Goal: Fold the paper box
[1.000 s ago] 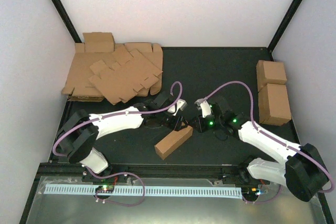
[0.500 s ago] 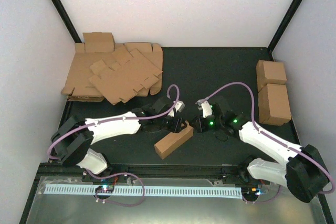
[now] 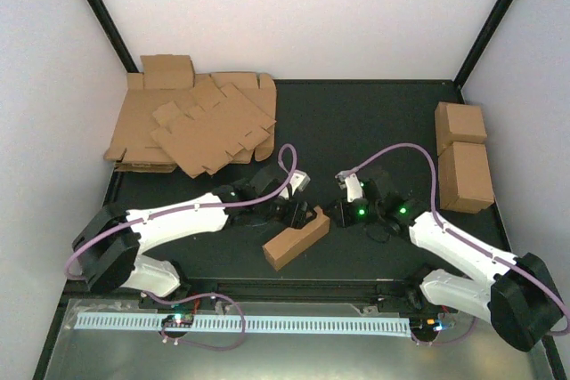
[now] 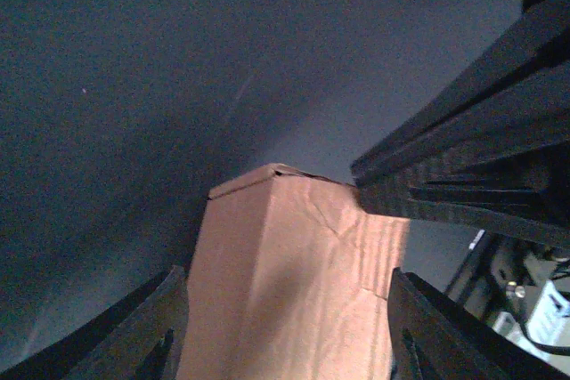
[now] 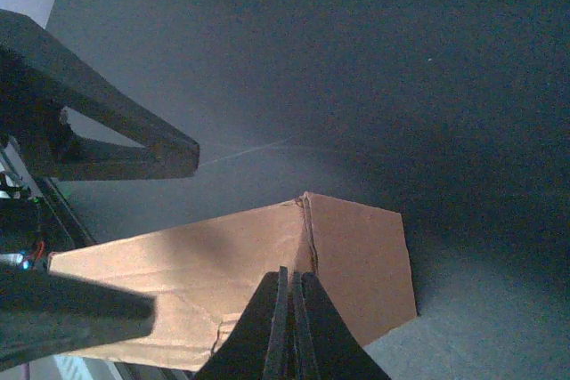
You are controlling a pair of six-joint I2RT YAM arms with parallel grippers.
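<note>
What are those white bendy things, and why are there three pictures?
They are two robot arms, each ending in a two-finger gripper. One picture looks down from above; the other two come from cameras on the wrists. On the black table lie a heap of flat cardboard sheets, two cardboard blocks and, in the middle, the paper box. The left gripper has its fingers spread on either side of it. The right gripper is shut, its tip at one end of the box.

**Fig. 1. My workplace: an enclosed robot test cell in a lab.**
White panel walls (image 3: 312,15) on black frame posts (image 3: 98,6) enclose the black mat (image 3: 356,122) beyond my fingers (image 5: 267,327); a slotted cable duct (image 3: 240,322) runs along the mat's front edge.
</note>
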